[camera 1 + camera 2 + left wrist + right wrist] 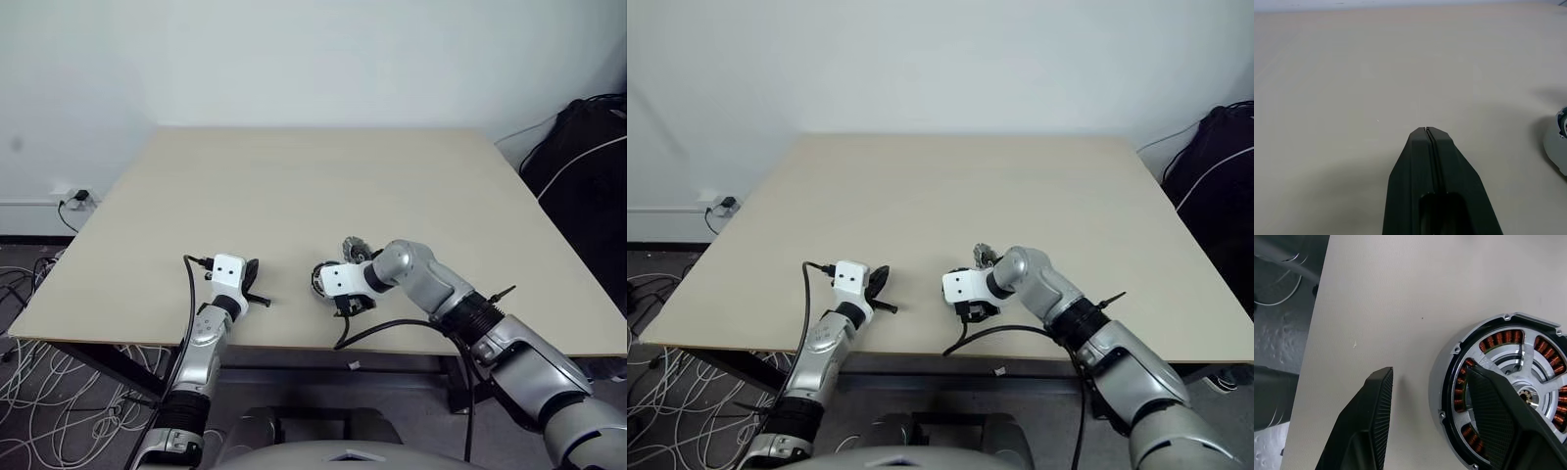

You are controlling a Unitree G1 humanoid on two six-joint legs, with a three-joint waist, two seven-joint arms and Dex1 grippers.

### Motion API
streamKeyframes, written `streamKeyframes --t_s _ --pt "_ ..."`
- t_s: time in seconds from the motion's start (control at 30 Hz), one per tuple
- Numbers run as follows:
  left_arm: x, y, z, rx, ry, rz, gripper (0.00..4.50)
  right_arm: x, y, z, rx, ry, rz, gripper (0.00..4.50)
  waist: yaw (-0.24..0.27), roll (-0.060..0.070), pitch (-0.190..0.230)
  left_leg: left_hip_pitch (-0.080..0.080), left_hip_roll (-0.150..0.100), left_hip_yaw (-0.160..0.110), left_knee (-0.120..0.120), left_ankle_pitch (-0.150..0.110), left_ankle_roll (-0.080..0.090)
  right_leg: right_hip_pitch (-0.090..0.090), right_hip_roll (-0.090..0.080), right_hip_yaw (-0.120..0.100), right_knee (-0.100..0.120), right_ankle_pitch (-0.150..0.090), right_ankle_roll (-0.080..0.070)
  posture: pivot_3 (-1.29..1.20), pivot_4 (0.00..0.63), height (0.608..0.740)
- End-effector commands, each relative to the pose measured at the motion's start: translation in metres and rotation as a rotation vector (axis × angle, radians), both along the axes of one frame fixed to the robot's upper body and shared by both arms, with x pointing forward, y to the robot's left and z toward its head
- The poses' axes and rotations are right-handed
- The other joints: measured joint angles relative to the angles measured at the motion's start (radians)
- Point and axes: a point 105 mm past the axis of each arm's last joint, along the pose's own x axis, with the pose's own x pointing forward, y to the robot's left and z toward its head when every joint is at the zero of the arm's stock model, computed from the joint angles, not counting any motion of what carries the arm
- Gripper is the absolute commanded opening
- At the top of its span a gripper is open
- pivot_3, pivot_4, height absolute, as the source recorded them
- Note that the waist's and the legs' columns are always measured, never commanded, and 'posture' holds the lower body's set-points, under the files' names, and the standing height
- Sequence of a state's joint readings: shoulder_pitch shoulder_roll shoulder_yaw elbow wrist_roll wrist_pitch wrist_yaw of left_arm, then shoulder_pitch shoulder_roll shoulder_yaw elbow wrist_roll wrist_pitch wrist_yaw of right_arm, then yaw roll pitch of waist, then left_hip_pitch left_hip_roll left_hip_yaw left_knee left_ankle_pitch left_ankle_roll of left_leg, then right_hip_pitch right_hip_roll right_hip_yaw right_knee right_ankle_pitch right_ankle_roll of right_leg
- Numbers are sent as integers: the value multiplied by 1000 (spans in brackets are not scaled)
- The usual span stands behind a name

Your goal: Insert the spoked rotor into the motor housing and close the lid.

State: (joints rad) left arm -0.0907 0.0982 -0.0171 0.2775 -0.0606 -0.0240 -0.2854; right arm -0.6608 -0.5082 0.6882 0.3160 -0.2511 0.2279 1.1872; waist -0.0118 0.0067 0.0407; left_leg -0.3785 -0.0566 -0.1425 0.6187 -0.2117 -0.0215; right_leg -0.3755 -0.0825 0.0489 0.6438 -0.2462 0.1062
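Rotor seated: spoked rotor sitting inside motor housing | right gripper straddling its rim, fingers apart | lid awaiting fitting

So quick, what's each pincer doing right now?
Left pincer: closed, holding nothing.
Right pincer: open, one finger outside the motor housing, the other over it.

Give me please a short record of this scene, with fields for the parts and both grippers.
motor housing: flat on the table, copper windings showing
spoked rotor: appears seated in the housing
lid: on the table beyond the housing, not fitted
left gripper: shut, empty
right gripper: open, straddling the housing's rim
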Motion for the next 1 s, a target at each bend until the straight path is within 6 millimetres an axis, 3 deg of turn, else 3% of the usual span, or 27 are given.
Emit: streamKeyframes --t_s 0.03,0.07,0.23,0.3,0.57,1.0 --pt "5 -3 15 -13 -54 -8 0 13 -5 11 -6 -53 -28 2156 0 0 0 0 0 0 0 0 0 0 0 0 0 0 0 0 0 740" --pt "5 -3 15 -13 -54 -8 0 13 -4 10 -6 -53 -28 2016 0 0 0 0 0 0 1 0 0 0 0 0 0 0 0 0 0 740" --pt "5 -3 16 -14 -55 -4 0 12 -1 9 -3 -56 -33 421 1 0 0 0 0 0 1 0 0 0 0 0 0 0 0 0 0 740" --pt "4 -2 16 -14 -55 -2 0 12 -1 9 -1 -59 -37 140 -1 0 0 0 0 0 0 0 0 0 0 0 0 0 0 0 0 740" --pt "4 -2 16 -16 -55 0 0 8 -2 16 -8 -46 -93 102 1 0 0 0 0 0 1 0 0 0 0 0 0 0 0 0 0 740" --pt "4 -4 13 -20 -46 -13 0 -8 -18 32 -30 43 -394 102 10 -1 0 -3 -1 0 0 -1 1 -2 -1 0 -1 0 0 0 0 740"
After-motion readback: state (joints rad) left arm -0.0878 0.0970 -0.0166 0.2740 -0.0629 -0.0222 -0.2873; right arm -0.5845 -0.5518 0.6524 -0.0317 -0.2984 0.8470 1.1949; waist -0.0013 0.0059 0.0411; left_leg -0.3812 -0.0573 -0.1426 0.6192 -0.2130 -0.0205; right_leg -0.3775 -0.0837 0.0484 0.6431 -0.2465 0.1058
